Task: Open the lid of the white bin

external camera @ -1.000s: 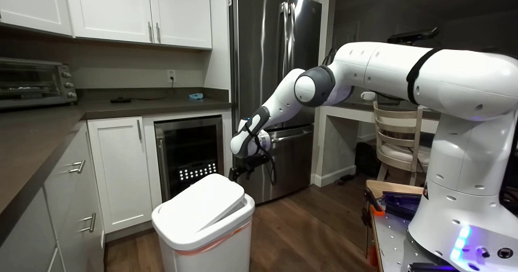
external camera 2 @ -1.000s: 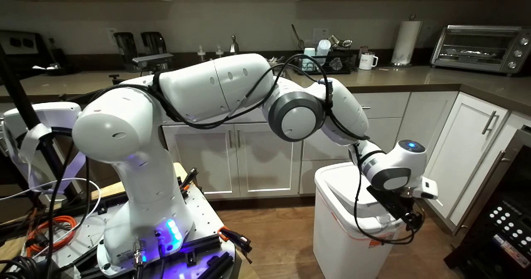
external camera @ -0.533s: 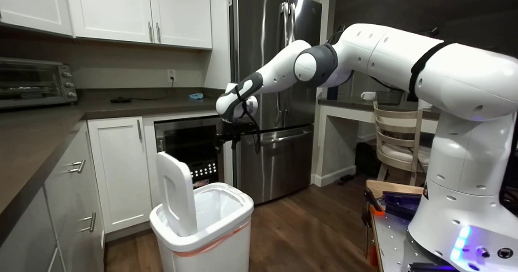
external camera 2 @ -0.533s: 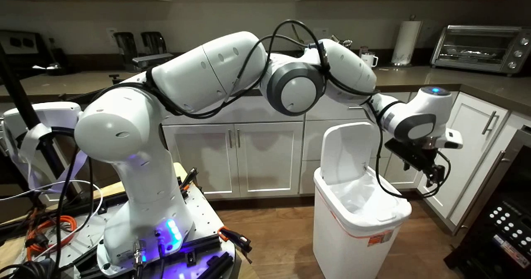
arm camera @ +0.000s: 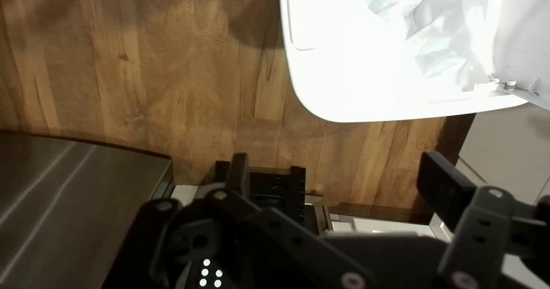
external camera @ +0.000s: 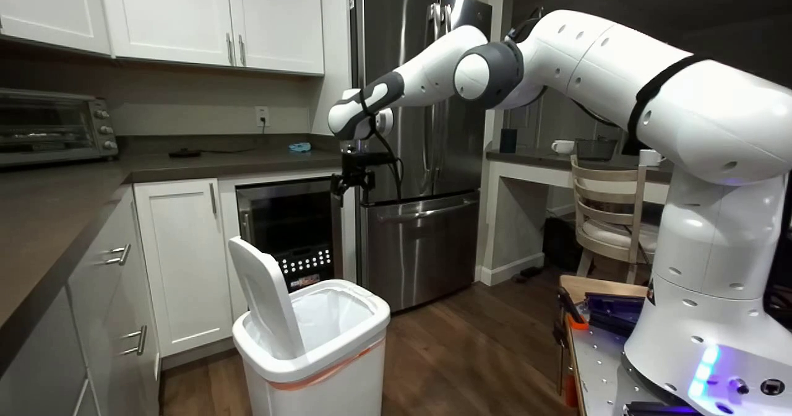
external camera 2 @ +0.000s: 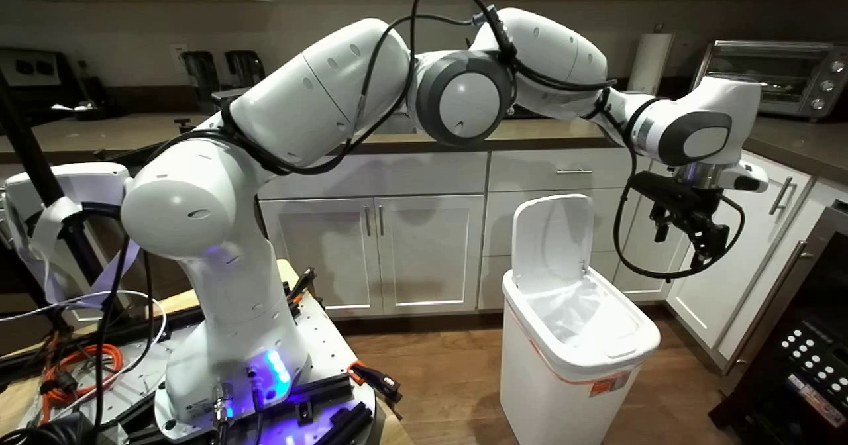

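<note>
The arm (external camera 2: pixel 460 100) was extended toward the white bin (external camera 2: pixel 560 382) (only one arm was fitted, so no choice of side arose) and made no visible contact with it. The bin stood upright, its mouth uncovered, its long axis running from the hinged end to the free end. The lid (external camera: pixel 269 298), in an exterior view, stood steeply raised at the hinged end and leaned outward, away from the mouth; on this evidence the opening step was judged complete. The gripper (arm camera: pixel 337 173) hung above the level of the rim (arm camera: pixel 369 108), well apart from the lid, and appeared to sit beside a long side of the bin rather than over the mouth; whether it was higher than the lid's upper edge could not be settled. In the wrist view the lid lay toward the upper right, at the right-hand end of the rim, and the fingertips (arm camera: pixel 444 186) stood wide apart, with nothing gripped between them, spread roughly along the bin's long axis. The hinge (arm camera: pixel 510 84) lay on that same side; a withdrawal was therefore judged to call for travel upward and away from the hinged end, since a sweep toward it risked striking the lid and possibly tipping it shut.
</note>
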